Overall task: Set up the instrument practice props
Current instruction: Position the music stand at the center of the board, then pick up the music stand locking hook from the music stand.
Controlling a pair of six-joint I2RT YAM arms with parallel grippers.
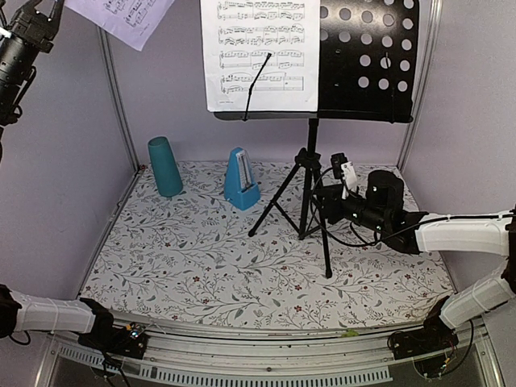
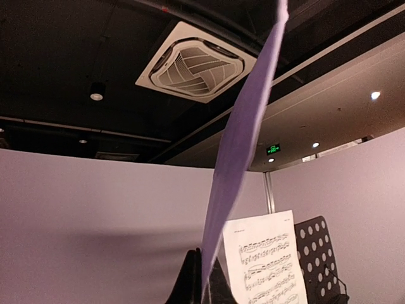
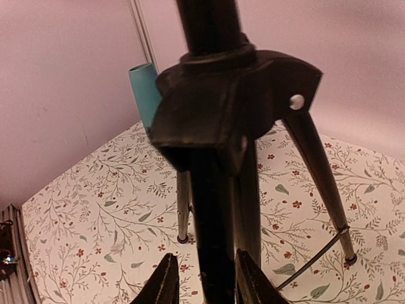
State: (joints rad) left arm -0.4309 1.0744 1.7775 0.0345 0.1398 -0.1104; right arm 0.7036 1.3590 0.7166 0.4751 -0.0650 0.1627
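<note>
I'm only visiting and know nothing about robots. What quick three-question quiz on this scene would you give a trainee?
1. True or false: the white page rests on the tray of the music stand.
2. One word: which stands closer to the stand's legs, the blue metronome or the teal cup?
3. What is the left claw holding up?
A) the lavender page
B) the blue metronome
C) the teal cup

Key: 1 true. 2 metronome. 3 A.
</note>
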